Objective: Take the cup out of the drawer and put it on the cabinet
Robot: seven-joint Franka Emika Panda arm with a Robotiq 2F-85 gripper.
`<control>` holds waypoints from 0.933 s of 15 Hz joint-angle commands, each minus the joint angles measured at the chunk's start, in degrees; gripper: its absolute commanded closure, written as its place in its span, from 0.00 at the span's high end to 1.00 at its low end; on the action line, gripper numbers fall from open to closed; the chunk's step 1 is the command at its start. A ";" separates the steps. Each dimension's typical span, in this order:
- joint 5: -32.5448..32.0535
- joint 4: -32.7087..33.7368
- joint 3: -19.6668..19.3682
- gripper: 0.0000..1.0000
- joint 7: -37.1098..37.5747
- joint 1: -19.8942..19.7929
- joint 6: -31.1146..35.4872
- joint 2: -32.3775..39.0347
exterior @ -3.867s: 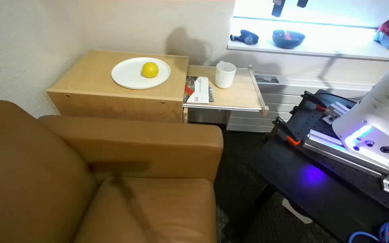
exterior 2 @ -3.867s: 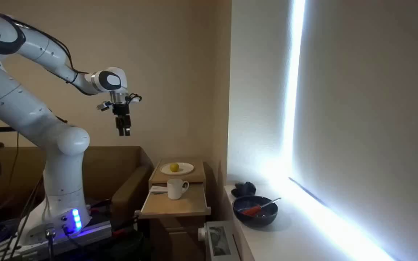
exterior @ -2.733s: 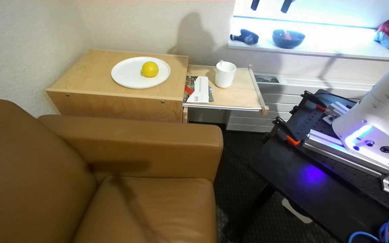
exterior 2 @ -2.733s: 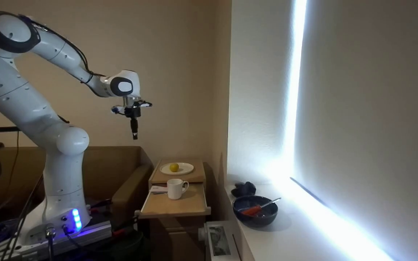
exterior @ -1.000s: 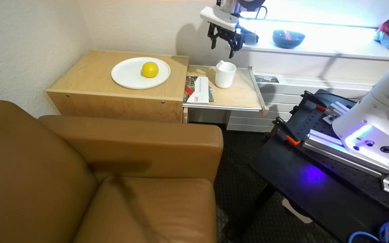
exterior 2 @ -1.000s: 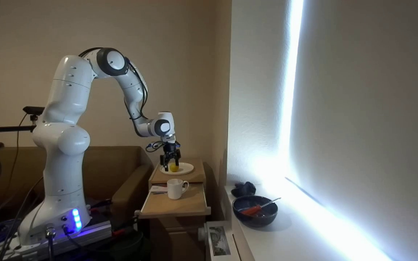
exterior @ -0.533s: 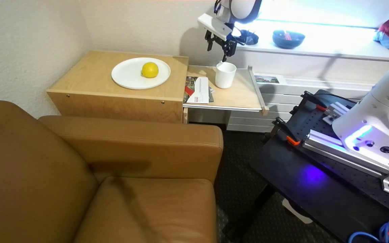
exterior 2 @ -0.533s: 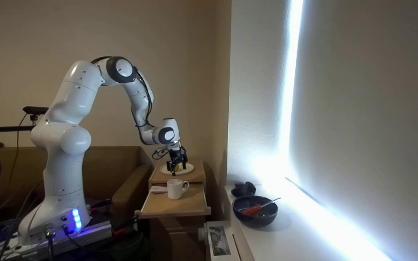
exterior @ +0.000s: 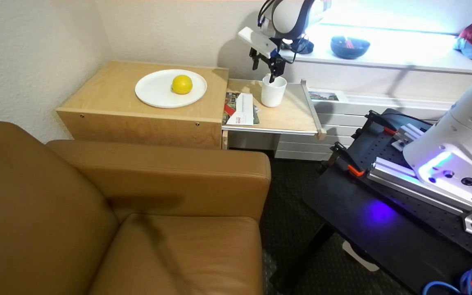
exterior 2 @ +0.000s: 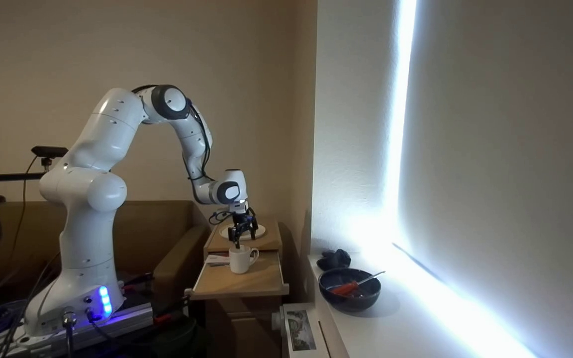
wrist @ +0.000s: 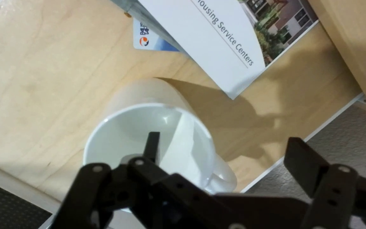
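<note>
In an exterior view, the small plain white cylindrical cup [exterior: 273, 97] stands upright on the shallow light-wood drawer [exterior: 295, 112], at the right of the low boxy light-tan wooden cabinet [exterior: 96, 90]. The black two-fingered gripper [exterior: 263, 74] is above the cup, its fingers spread, and one fingertip overlaps the cup's mouth. On the cabinet is a white round plate [exterior: 158, 91] with a yellow round fruit [exterior: 182, 84]. The brown leather sofa [exterior: 162, 166], at the near left, hides the lower part of the cabinet.

In an exterior view, the gripper covers the fruit and part of the plate. The cup's handle [exterior 2: 257, 255] points to the right.

In the wrist view, one finger is over the cup's opening and the other is outside, to the right beyond the handle; the gripper is released. How deep the first finger reaches, I cannot tell. The gripper hides the near part of the rim. At the far side, a printed white paper brochure [wrist: 211, 41] is cut by the picture's edge.
</note>
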 commanded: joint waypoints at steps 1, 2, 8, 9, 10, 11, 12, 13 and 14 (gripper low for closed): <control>0.94 0.47 -2.27 1.00 0.98 1.71 -0.02 2.06; 0.84 0.34 -2.86 1.00 1.42 2.23 0.42 2.64; 1.64 0.16 -2.63 1.00 0.30 2.02 -0.28 2.85; 1.65 0.16 -2.62 1.00 0.34 2.07 -0.29 2.85; 1.75 0.33 -2.49 0.75 0.21 1.90 -0.54 2.89; 1.92 0.46 -2.14 0.74 -0.19 1.53 -1.03 2.92; 1.95 0.41 -2.10 0.66 -0.29 1.44 -1.07 2.93; 1.91 0.26 -2.16 0.60 -0.35 1.38 -0.96 2.95; 1.97 0.16 -2.12 0.53 -0.41 1.24 -0.94 2.95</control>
